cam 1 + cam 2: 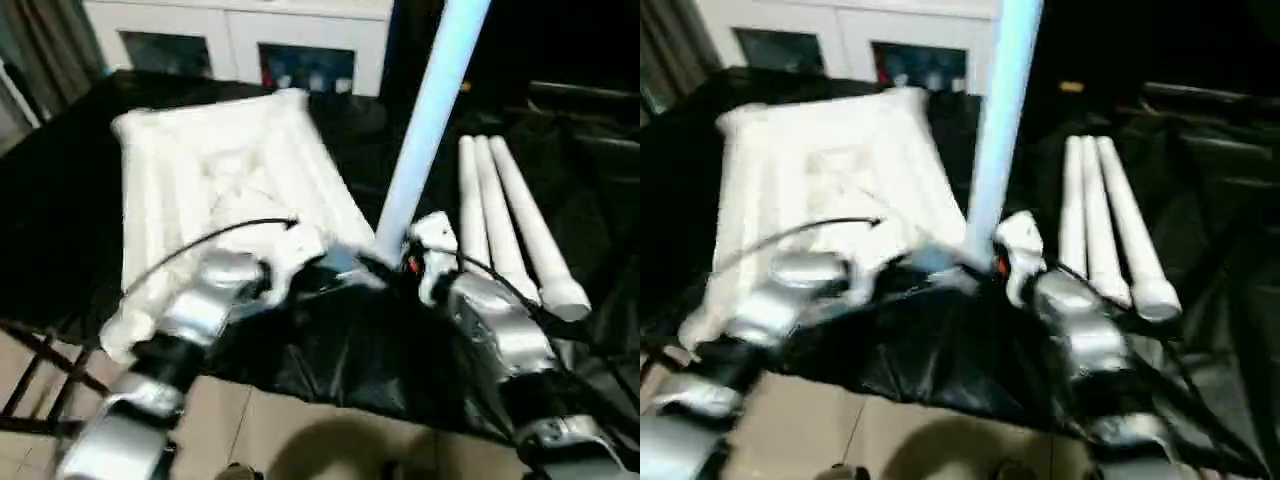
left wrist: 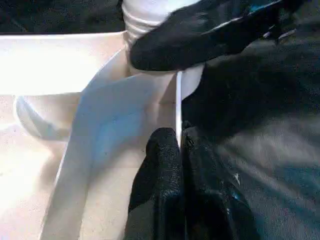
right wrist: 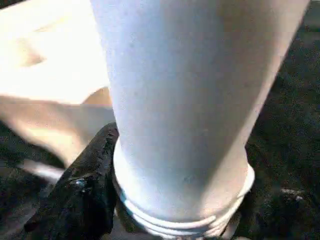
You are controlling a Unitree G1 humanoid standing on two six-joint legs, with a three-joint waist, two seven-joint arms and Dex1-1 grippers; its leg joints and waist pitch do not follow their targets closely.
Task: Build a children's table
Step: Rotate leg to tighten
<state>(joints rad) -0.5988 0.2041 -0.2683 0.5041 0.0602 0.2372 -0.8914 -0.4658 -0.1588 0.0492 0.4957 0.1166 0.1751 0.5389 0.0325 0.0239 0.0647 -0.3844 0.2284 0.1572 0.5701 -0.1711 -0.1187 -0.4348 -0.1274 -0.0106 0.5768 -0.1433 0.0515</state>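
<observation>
Pinching the thin rim wall of the tabletop point(image 2: 105, 125), the left gripper point(image 2: 177, 150) is closed tight. The right gripper point(image 3: 170, 220) straddles the standing leg point(image 1: 425, 120) at the near corner socket, one finger point(image 3: 82, 195) against its ringed end. Three spare legs point(image 1: 510, 225) lie alongside.

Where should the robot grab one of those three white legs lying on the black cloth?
Probably around the middle of an outer leg, coming from above with a finger on each side. The three legs lie flat, side by side and touching, so only an outer one has a free side. Its tube is round and even there, while the near end flares wider.
</observation>
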